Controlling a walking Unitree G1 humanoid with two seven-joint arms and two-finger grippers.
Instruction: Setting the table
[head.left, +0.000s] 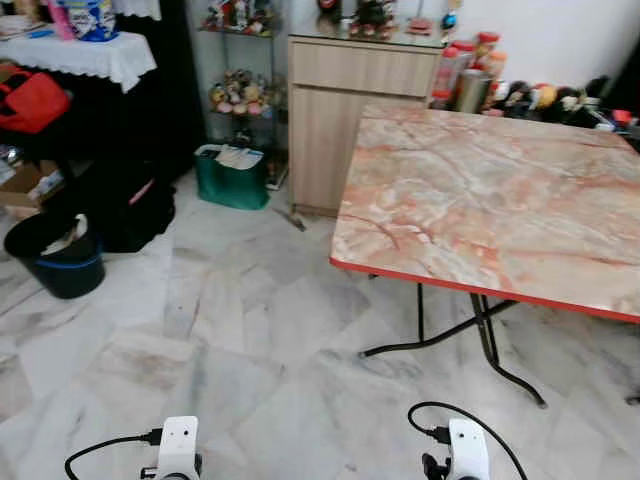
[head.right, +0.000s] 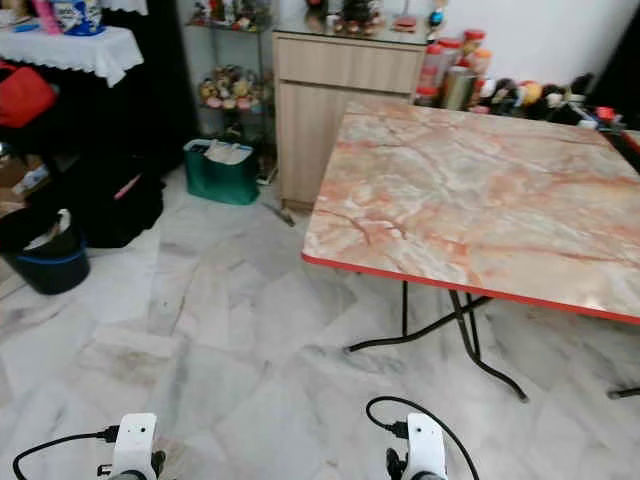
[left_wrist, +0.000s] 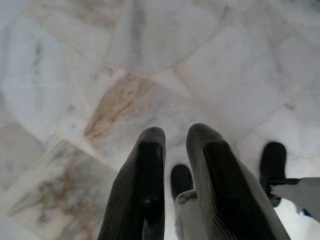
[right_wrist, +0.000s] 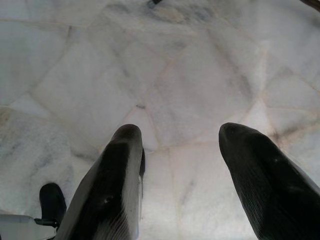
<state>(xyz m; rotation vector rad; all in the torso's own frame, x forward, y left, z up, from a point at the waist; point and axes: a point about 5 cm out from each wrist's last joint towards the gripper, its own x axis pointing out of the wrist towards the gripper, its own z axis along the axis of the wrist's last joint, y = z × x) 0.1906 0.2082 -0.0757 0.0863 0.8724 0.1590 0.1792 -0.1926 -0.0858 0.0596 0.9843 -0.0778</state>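
Pink-orange marbled table (head.left: 500, 190) with red edge, grey-white marble floor (head.left: 240, 330), green bag (head.left: 231, 178)

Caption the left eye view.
Bare marble-topped folding table beside a wooden cabinet, before any setting begins.

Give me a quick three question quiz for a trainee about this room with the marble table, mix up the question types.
1. True or false: the table already has plates set on it.
2. What stands on the floor just left of the wooden cabinet? A) a green bag B) a chair C) a broom
3. Fill in: the right gripper points down at the ____ with its fingers apart.

Key:
1. False; its marble top is bare.
2. A, the green bag.
3. Floor. The left gripper also hangs over it, fingers nearly together.
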